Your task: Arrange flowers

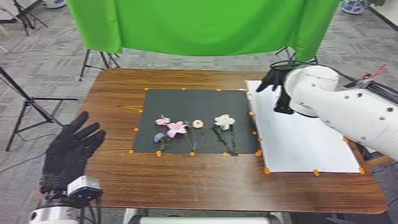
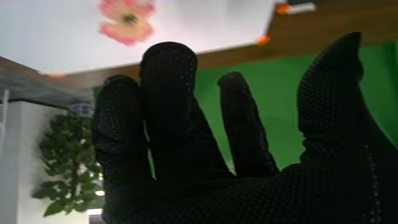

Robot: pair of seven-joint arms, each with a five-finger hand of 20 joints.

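Poised over the far end of a long white sheet [image 1: 306, 142], upper right of the head view: right robot hand [image 1: 276, 82] in black fabric, spread wide, with fingers straight and nothing visible in the grasp; just past the fingertips in the right wrist view, a pink-and-cream flower with rounded petals [image 2: 127, 29], set against the white sheet, whether flat on it or slightly raised impossible to tell. Centre of the head view, on a dark grey rectangular mat [image 1: 195, 102] atop a brown wooden desk [image 1: 178, 185]: a loose row of blooms; from left to right, a blue-grey flower [image 1: 160, 137] below a small pink flower [image 1: 163, 121], then a star-shaped pink flower [image 1: 178, 128], a small cream flower [image 1: 197, 123] and a full-petalled white flower [image 1: 225, 121]. Left of the frame, left robot hand [image 1: 69, 145], only slightly open and also empty, nearer to the blue-grey flower. Key to the likely next pick, by judgement: white flower below and to the left of the right robot hand, and nearer to it than to the left robot hand; long axis running down the frame, head uppermost, slim stem toward the mat's bottom edge; best gripped across that stem.
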